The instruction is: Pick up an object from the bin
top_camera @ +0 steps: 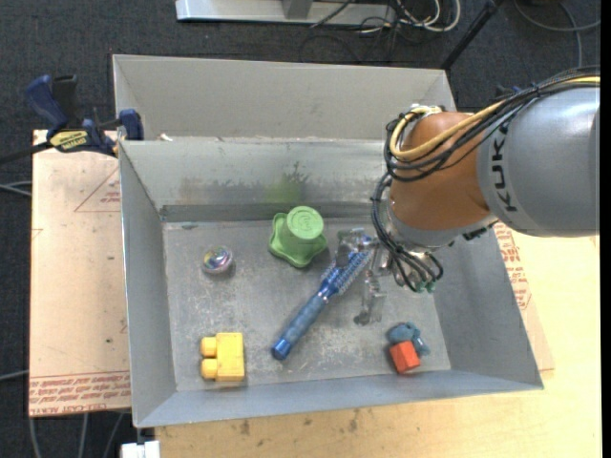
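Nothing is picked yet; the claw hangs low beside the blue stick-like tool; open or closed, I cannot tell; grasp and lift remain.

arm: we see a silver-grey rounded link with dark KUKA lettering | wrist: we note a smooth orange cover | cables: yellow and black loops over it | tool: slim bare grey metal

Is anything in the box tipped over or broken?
The green cup near the back wall seems tipped over, with its bottom facing up. The blue brush lies slantwise across the middle, its upper end beside the gripper. Nothing looks broken or spilled.
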You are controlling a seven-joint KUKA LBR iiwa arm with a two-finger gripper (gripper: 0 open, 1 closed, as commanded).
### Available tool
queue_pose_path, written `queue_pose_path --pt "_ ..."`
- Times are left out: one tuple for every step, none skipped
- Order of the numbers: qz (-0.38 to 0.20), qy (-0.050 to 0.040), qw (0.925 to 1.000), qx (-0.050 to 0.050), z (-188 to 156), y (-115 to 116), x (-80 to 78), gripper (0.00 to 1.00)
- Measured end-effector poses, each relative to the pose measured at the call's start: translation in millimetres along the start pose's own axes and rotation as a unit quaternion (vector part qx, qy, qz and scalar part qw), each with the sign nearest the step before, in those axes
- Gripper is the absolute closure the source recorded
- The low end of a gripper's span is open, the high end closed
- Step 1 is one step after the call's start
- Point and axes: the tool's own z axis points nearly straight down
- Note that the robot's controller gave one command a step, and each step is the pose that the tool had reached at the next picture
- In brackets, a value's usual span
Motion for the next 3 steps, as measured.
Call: queue_pose_path --pt "-0.029 -0.0025 0.9996 0.0 49 4 -49.0 0.0" --pt "-0.028 -0.0093 0.9996 0.0 42 4 -52.6 1.0" --pt "0.003 -0.0048 1.0 0.001 -98 -11 -49.5 1.0"
